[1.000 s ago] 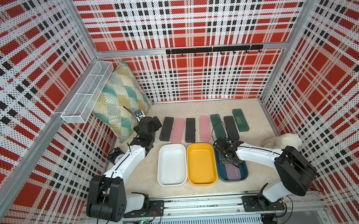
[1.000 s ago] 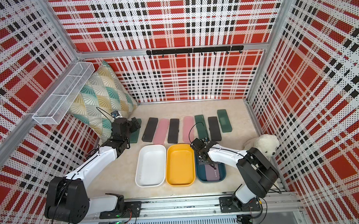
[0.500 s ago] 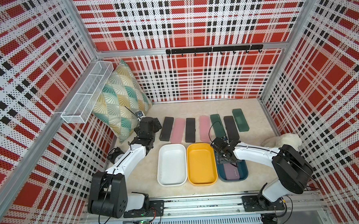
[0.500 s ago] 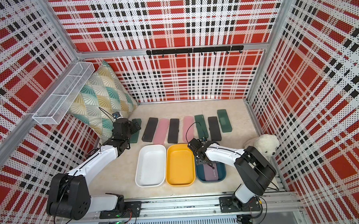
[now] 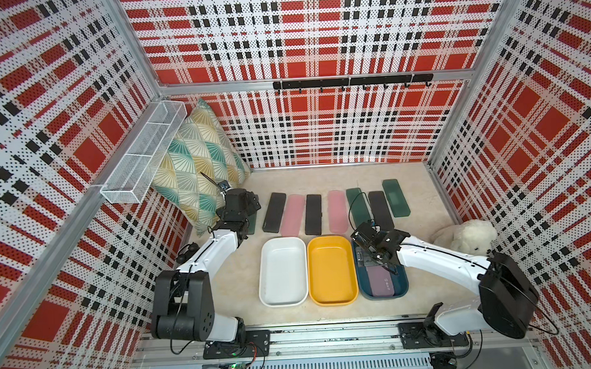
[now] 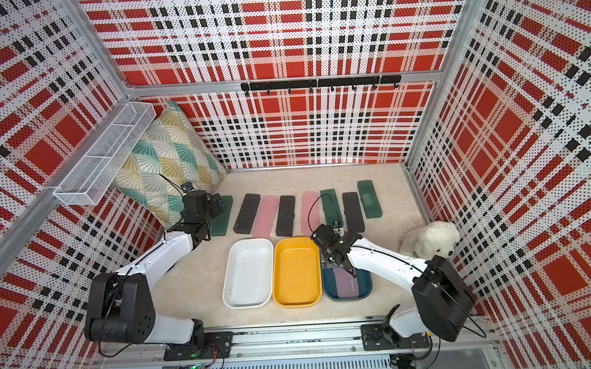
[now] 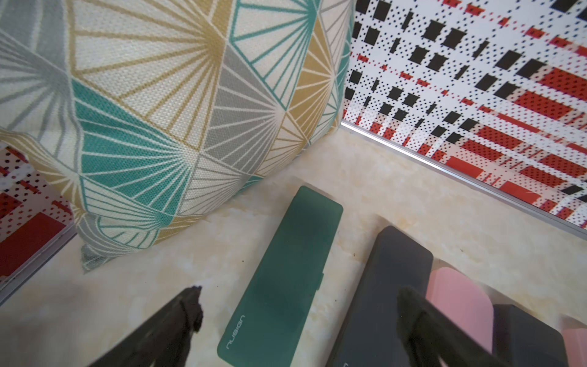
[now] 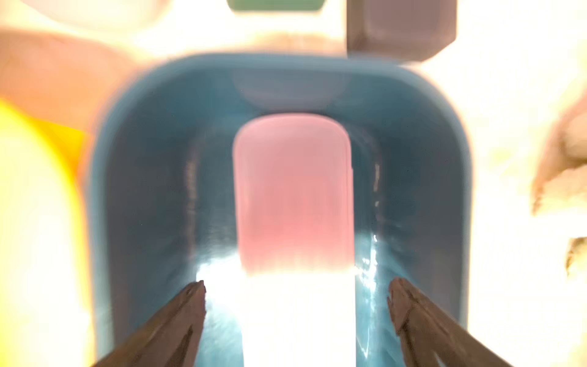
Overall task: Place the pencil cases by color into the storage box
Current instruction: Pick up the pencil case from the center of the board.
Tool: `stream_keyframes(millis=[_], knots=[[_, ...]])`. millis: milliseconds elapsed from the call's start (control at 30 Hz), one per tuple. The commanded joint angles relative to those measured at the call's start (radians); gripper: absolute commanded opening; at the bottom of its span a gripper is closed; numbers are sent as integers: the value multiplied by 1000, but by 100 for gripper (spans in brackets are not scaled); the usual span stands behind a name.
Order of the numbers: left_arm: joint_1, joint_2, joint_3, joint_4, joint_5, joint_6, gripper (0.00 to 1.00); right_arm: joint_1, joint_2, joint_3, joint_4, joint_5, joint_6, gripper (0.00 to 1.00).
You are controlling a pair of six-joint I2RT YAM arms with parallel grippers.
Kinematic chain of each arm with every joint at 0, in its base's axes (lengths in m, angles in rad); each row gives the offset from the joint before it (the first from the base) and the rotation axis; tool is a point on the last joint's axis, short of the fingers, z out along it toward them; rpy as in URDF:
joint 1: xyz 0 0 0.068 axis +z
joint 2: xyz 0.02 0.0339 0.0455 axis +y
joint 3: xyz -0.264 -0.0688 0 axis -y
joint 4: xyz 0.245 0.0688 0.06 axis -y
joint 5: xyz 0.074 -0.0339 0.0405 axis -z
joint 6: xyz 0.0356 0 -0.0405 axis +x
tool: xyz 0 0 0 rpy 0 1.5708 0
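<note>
Pink plastic pencil case is lying in the dark blue oval tub in both top views. Left wrist: we are seeing the left tool spread wide over a dark green case. Right wrist: the right tool is gaping wide, off that pink case.

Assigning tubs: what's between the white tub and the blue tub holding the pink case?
The yellow tub, empty, flanked closely by the white tub and the blue tub with its pink case. Clear in both top views.
</note>
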Motion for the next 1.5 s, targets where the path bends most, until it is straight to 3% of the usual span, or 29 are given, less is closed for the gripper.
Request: stream_keyframes(millis=[0,400,733,1467], knots=[[48,68,62,-47,106,51,100,7,-63,27,-19,-2,-29,96],[60,344,294,-139,153,208,87,7,-81,44,8,-6,-100,100],[86,535,518,-378,245,358,84,-6,-44,43,44,-26,-137,100],[86,605,564,-495,226,399,88,-18,-10,43,55,-33,-151,100]])
